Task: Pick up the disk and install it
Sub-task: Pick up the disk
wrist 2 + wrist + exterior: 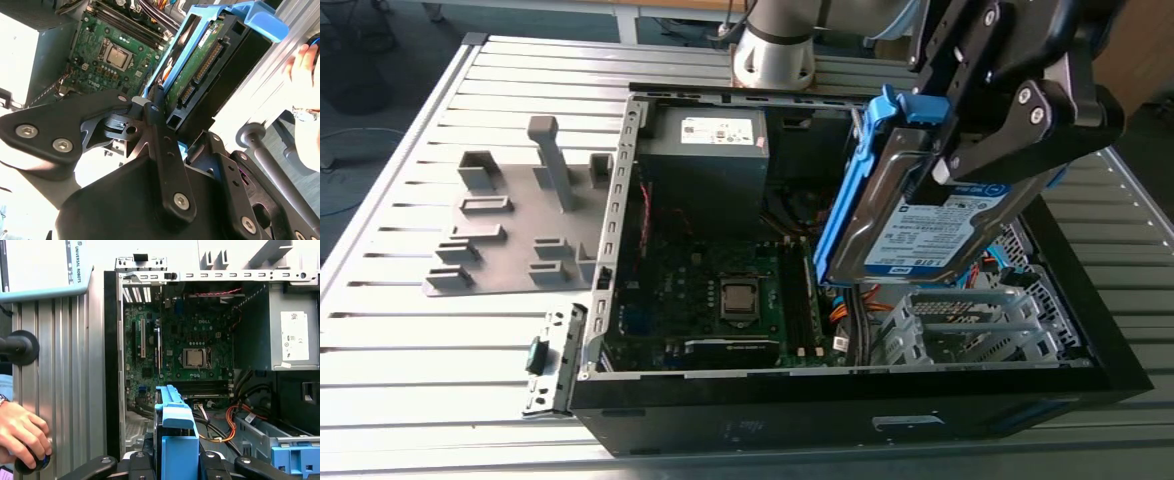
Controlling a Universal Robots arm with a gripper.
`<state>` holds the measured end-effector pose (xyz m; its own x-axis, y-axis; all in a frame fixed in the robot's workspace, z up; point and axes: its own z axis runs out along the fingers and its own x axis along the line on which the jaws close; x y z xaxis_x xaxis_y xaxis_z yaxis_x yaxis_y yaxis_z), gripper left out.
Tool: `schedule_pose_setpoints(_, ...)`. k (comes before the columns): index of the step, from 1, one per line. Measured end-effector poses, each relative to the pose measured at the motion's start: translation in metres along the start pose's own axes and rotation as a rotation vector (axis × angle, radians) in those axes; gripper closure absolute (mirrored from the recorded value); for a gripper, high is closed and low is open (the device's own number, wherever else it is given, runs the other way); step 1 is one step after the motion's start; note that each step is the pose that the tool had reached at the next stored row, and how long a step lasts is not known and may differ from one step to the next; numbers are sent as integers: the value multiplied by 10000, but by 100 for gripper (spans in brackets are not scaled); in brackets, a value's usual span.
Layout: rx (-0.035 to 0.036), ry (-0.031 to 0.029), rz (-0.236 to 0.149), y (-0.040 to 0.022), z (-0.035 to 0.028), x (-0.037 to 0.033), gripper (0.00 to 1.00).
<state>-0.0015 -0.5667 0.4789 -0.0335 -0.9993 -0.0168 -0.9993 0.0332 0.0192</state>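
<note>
Nearest in the exterior view: black case wall (854, 400) at 6 o'clock, case lying open on slatted table (400, 340). Just behind, at 4 o'clock: metal cage (961, 325), orange cables (881, 300) looped just beside it. Mid-frame: board with bare CPU (740, 297). Above cage, at 2 o'clock of CPU: disk (927, 225), in the air, steeply tilted, label toward camera, blue bracket around its rim, apparently clear of cage and cables. Gripper (981, 160) clamped on disk near its upper end, fingers closed across it. Not yet installed. Further back: power supply (707, 160) at 12 o'clock of CPU; grey fixture plate (507, 240) at 9 o'clock, outside the case; arm base (774, 50) beyond, at 12 o'clock. In the first wrist view: a person's hand (20, 435) on a dark knob, outside the case wall. Risks, as judged: bracket catching on cage rim from the present tilt, with jamming instead of sliding; snagging or pinching of cables under the disk's lower edge; slip in the clamp owing to a grip high on a smooth body, with a drop onto board or CPU; knock against power supply or case wall on a wide swing; pinch hazard for the hand near the arm's path.
</note>
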Motion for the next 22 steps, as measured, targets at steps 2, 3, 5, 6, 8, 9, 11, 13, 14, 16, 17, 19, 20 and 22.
schedule_pose_setpoints(2, 0, 0, 0, -13, 0, 0, 63)
schedule_pose_setpoints(3, 0, 0, 0, -19, 0, 0, 63)
schedule_pose_setpoints(5, 1, -1, 0, -33, 1, -1, 63)
schedule_pose_setpoints(6, 0, -1, 0, -40, 1, -1, 63)
schedule_pose_setpoints(8, 0, -1, 0, -52, 1, -1, 63)
schedule_pose_setpoints(9, 0, -1, 0, -59, 1, -1, 63)
schedule_pose_setpoints(11, 0, 0, 0, -70, 1, -1, 63)
schedule_pose_setpoints(13, 0, -1, 0, -80, 1, -1, 63)
schedule_pose_setpoints(14, 0, -1, -1, -86, 1, -1, 63)
schedule_pose_setpoints(16, 0, -1, 0, -96, 1, -1, 63)
schedule_pose_setpoints(17, 0, -1, 0, -101, 1, -1, 63)
schedule_pose_setpoints(19, 0, -1, 0, -112, 1, -1, 63)
schedule_pose_setpoints(20, 0, -1, -1, -117, 1, -1, 63)
schedule_pose_setpoints(22, 0, 0, 0, -127, 0, 0, 63)
